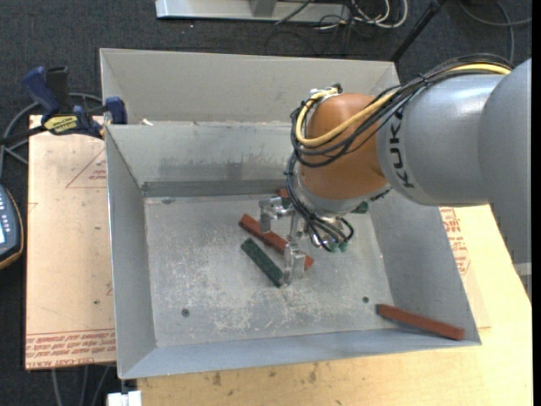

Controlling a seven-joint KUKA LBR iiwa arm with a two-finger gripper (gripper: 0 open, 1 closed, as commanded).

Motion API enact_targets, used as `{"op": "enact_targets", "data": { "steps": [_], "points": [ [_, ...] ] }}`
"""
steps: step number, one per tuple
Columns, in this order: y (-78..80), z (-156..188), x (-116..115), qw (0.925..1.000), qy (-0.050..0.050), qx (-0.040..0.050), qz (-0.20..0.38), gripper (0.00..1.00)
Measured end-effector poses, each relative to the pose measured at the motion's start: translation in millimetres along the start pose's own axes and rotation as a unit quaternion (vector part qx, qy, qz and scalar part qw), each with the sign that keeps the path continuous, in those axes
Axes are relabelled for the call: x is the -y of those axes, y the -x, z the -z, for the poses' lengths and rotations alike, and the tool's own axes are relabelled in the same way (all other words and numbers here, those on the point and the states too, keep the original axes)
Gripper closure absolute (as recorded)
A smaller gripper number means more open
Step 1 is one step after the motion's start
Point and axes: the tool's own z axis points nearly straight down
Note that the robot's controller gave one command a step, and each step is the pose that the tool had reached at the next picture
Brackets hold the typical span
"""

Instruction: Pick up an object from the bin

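My gripper (285, 238) is low over the middle of the bin floor, under the orange cover, and it is open. One metal finger (274, 211) stands on the far side and the other (295, 266) on the near side of a reddish-brown flat bar (256, 228). The bar lies slanted on the floor and passes between the fingers, which are well apart from it. A dark green flat bar (263, 261) lies just in front of it, roughly parallel, with its right end by the near finger.
A second reddish-brown bar (420, 321) lies at the bin's near right corner against the wall. The arm and its cables hang over the right half of the bin. The left half of the floor is bare scratched metal.
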Motion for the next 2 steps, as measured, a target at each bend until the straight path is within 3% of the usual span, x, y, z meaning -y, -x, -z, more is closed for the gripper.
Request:
{"op": "enact_targets", "data": {
  "steps": [1, 2],
  "points": [
    [56.9, -29.9, 0.7, 0.9970, 0.001, -0.0019, -0.077, 0.00],
    [57.2, -28.6, 1.4, 0.9969, 0.001, -0.0010, -0.078, 1.00]
  ]
}}
